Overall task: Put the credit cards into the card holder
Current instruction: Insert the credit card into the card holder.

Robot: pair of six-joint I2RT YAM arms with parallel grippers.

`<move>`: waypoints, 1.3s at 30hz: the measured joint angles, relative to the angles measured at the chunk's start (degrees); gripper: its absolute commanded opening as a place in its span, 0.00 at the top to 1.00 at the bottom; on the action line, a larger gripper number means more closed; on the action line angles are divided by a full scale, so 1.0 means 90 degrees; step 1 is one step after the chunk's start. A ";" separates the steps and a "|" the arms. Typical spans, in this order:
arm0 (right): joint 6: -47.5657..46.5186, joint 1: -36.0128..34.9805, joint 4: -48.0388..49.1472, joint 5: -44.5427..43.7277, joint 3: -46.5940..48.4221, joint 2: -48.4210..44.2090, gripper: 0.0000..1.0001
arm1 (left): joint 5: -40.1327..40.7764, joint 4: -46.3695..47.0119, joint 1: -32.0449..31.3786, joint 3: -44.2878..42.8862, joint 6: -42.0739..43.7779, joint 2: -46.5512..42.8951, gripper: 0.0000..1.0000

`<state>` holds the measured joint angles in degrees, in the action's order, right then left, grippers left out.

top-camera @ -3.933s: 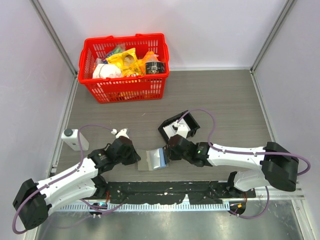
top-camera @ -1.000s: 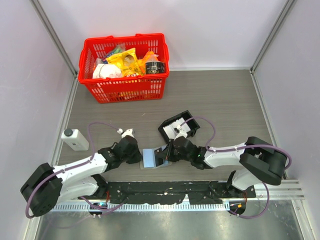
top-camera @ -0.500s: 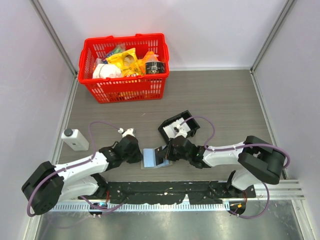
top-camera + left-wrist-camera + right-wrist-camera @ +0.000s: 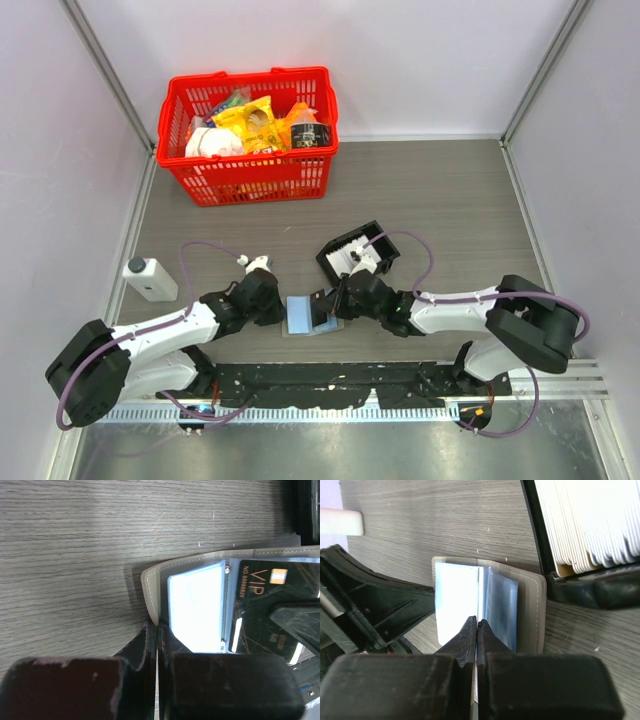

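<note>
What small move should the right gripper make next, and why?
Probably ease the VIP card forward into the card holder. The right gripper is shut on it over the open pockets, and the left gripper pinches the holder's edge.

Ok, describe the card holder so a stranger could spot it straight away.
From the red basket at the far end, come toward the near edge. The card holder lies open between the left pincer and the right pincer. Unlike the black tray behind it, it is flat, grey-beige, with pale blue pockets.
</note>
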<state>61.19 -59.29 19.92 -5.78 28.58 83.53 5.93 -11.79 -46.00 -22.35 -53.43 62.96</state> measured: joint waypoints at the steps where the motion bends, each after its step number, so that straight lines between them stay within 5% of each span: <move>1: -0.0005 0.0000 -0.0044 -0.0034 0.0000 -0.0083 0.99 | 0.0000 0.0000 0.0000 -0.0002 0.0000 0.0000 1.00; 39: -0.0112 0.0005 -0.0121 0.0012 0.0015 0.0024 0.99 | 0.0000 0.0053 0.0000 -0.0002 -0.0015 0.0034 1.00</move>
<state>60.18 -59.24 18.83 -5.67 28.71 83.74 5.93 -11.31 -46.00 -22.37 -53.56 63.26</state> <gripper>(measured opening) 0.034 0.016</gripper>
